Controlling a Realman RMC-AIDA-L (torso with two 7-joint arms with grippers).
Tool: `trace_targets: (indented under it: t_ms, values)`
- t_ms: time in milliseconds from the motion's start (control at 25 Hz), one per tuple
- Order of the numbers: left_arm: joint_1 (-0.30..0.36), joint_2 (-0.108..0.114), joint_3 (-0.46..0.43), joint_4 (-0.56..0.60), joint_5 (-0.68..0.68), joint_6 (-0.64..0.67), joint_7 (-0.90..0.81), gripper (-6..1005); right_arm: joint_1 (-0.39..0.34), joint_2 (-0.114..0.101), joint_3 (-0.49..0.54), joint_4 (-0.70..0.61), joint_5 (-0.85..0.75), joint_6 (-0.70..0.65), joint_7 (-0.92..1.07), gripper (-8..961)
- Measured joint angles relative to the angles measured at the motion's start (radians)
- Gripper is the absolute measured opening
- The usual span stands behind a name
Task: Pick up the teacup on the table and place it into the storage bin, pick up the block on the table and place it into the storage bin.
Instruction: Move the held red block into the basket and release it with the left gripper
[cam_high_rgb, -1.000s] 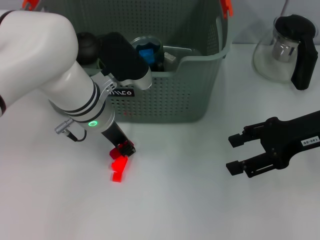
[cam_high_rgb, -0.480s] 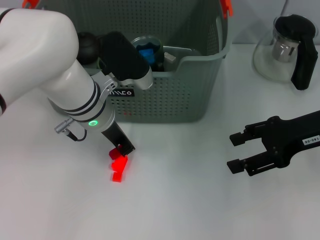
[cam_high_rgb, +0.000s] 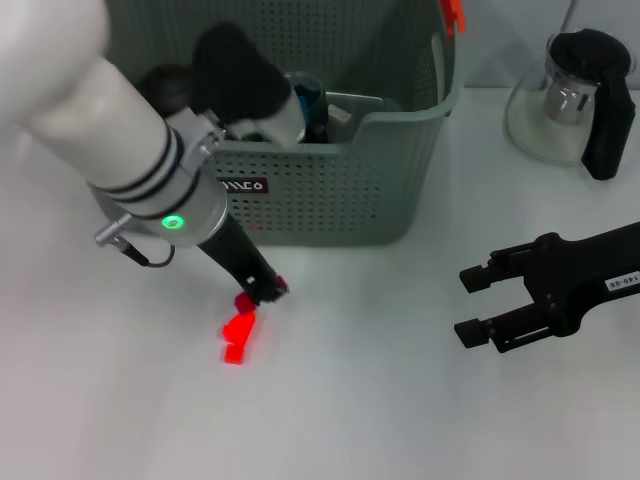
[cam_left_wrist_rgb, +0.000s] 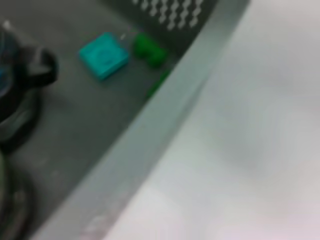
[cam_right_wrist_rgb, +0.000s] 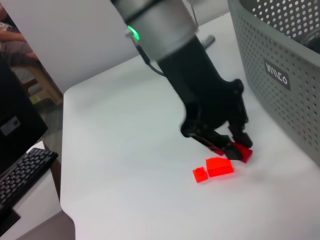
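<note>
Our left claw (cam_high_rgb: 265, 290) is down at the desk (cam_high_rgb: 380, 400) in front of the storage bin (cam_high_rgb: 330, 200), clenched on a red block (cam_right_wrist_rgb: 241, 151) — two more red blocks (cam_high_rgb: 238, 334) lie just beside it. Our right claw (cam_high_rgb: 470, 306) hovers open, well apart. Inside the bin we see the teacup (cam_high_rgb: 305, 100).

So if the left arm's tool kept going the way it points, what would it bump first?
Probably the red block on the table; the left tool points down just above it.
</note>
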Motion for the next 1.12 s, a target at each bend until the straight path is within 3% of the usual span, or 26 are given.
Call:
trace_targets:
  t_ms: [160,280,440,600,800,920,1120]
  values:
    - [0.003,0.002,-0.141,0.079,-0.142,0.194,0.080,184,0.000,-0.002,0.000,0.000,0.000,-0.002,0.000,838]
    - [-0.001,0.007,-0.301,0.125,-0.280,0.349,0.157,185,-0.001,-0.003,0.000,0.000,0.003,-0.004,0.000,838]
    - [-0.043,0.048,-0.509,0.138,-0.437,0.428,0.203,187,0.000,-0.004,0.001,0.000,0.005,-0.004,0.000,837]
    - [-0.093,0.116,-0.657,0.112,-0.557,0.352,0.206,189,0.005,-0.001,0.002,0.001,0.005,-0.005,0.000,837]
    - [-0.137,0.184,-0.686,-0.011,-0.591,0.142,0.219,191,0.010,0.005,0.002,0.001,0.006,-0.002,0.000,837]
    - [-0.163,0.197,-0.681,-0.140,-0.588,-0.011,0.267,192,0.015,0.011,0.002,0.002,0.006,-0.001,0.000,838]
    - [-0.186,0.192,-0.651,-0.254,-0.588,-0.151,0.309,194,0.018,0.014,0.002,0.002,0.006,0.000,0.000,838]
